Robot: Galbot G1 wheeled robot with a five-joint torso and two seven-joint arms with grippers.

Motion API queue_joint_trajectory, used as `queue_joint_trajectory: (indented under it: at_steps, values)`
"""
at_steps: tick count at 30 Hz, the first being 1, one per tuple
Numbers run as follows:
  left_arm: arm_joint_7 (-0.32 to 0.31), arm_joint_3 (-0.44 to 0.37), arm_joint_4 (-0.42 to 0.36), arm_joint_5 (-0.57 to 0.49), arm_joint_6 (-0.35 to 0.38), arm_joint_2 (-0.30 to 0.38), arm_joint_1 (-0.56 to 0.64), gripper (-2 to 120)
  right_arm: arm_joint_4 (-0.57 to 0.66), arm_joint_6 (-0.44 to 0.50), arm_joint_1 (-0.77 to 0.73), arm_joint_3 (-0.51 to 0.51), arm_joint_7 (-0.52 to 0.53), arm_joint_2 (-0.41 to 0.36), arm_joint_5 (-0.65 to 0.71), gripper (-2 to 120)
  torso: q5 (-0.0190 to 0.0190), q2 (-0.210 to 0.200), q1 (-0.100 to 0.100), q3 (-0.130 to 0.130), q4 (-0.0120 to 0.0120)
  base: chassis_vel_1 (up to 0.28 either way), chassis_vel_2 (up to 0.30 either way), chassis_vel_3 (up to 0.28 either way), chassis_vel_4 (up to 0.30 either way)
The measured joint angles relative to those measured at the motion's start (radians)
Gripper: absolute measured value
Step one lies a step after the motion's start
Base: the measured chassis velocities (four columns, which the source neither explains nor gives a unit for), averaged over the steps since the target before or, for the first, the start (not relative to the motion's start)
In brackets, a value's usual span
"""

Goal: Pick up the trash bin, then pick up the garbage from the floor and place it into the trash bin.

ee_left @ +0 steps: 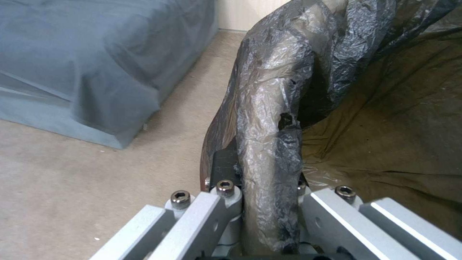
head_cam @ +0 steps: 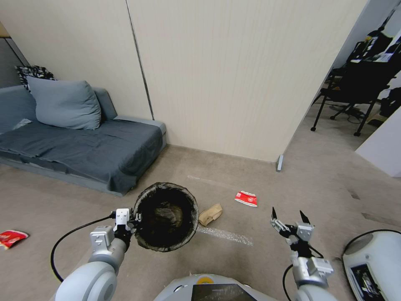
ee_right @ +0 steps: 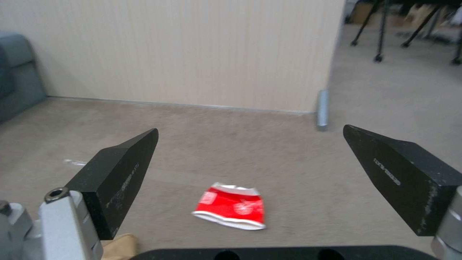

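My left gripper (head_cam: 134,218) is shut on the rim of the trash bin (head_cam: 166,216), holding it up off the floor; its dark bag liner (ee_left: 274,119) wraps the rim between the fingers. Only the crumpled liner shows inside the bin. On the carpet, a red-and-white carton (head_cam: 246,198) (ee_right: 230,210) lies ahead of my right gripper (head_cam: 288,217), which hovers open above the floor with nothing between its fingers. A crumpled brown paper (head_cam: 210,214) lies just right of the bin. Another red wrapper (head_cam: 11,238) sits at the far left on the floor.
A grey sofa (head_cam: 79,146) with a cushion stands at the left against the beige wall (head_cam: 234,83). Office chairs (head_cam: 355,92) stand in the room at the right. A white machine (head_cam: 371,263) sits at the lower right. Clear tape strips mark the carpet.
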Motion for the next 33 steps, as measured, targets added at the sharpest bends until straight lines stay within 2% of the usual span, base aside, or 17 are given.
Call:
queue_joint_trajectory:
  at_steps: [3, 6, 11, 14, 18, 23, 26, 27, 30, 33]
  values:
    - [-0.008, -0.012, 0.0, -0.008, 0.0, 0.005, 0.005, 2, -0.014, -0.027, 0.033, -0.015, 0.001, -0.03, 0.024, 100, 0.0001, 0.0, 0.0, 0.0, 0.0002, 0.0, 0.0, 0.0, 0.0]
    - [-0.024, -0.027, 0.002, -0.027, 0.006, 0.019, 0.018, 2, -0.117, -0.088, 0.171, -0.068, 0.033, -0.141, 0.131, 100, 0.0001, 0.0, 0.0, 0.0, 0.0002, 0.0, 0.0, 0.0, 0.0]
    - [-0.032, -0.032, 0.002, -0.036, 0.013, 0.029, 0.024, 2, -0.238, -0.09, 0.278, -0.12, 0.073, -0.187, 0.197, 100, 0.0002, 0.0, 0.0, 0.0, 0.0003, 0.0, 0.0, 0.0, 0.0]
    - [-0.035, -0.044, 0.002, -0.043, 0.019, 0.034, 0.035, 2, -0.328, -0.094, 0.352, -0.186, 0.103, -0.228, 0.266, 100, 0.0003, 0.0, 0.0, 0.0, 0.0003, 0.0, 0.0, 0.0, 0.0]
    - [-0.035, -0.054, 0.003, -0.047, 0.024, 0.035, 0.04, 2, -0.387, -0.112, 0.404, -0.257, 0.122, -0.257, 0.311, 100, 0.0002, 0.0, 0.0, 0.0, 0.0002, 0.0, 0.0, 0.0, 0.0]
    - [-0.035, -0.058, 0.003, -0.048, 0.026, 0.036, 0.047, 2, -0.441, -0.15, 0.46, -0.349, 0.171, -0.267, 0.387, 100, 0.0001, 0.0, 0.0, 0.0, 0.0002, 0.0, 0.0, 0.0, 0.0]
    - [-0.036, -0.058, 0.003, -0.048, 0.027, 0.034, 0.048, 2, -0.521, -0.189, 0.529, -0.433, 0.239, -0.264, 0.501, 100, -0.0002, 0.0, 0.0, 0.0, 0.0004, 0.0, 0.0, 0.0, 0.0]
    - [-0.036, -0.058, 0.003, -0.048, 0.027, 0.034, 0.048, 2, -0.521, -0.189, 0.529, -0.433, 0.239, -0.264, 0.501, 100, -0.0002, 0.0, 0.0, 0.0, 0.0004, 0.0, 0.0, 0.0, 0.0]
    - [-0.036, -0.058, 0.003, -0.046, 0.028, 0.033, 0.048, 2, -0.598, -0.238, 0.592, -0.491, 0.329, -0.248, 0.661, 100, 0.0, 0.0, 0.0, 0.0, 0.0004, 0.0, 0.0, 0.0, 0.0]
    - [-0.034, -0.064, 0.003, -0.047, 0.03, 0.034, 0.048, 2, -0.651, -0.255, 0.628, -0.515, 0.377, -0.228, 0.734, 100, 0.0, 0.0, 0.0, 0.0, 0.0003, 0.0, 0.0, 0.0, 0.0]
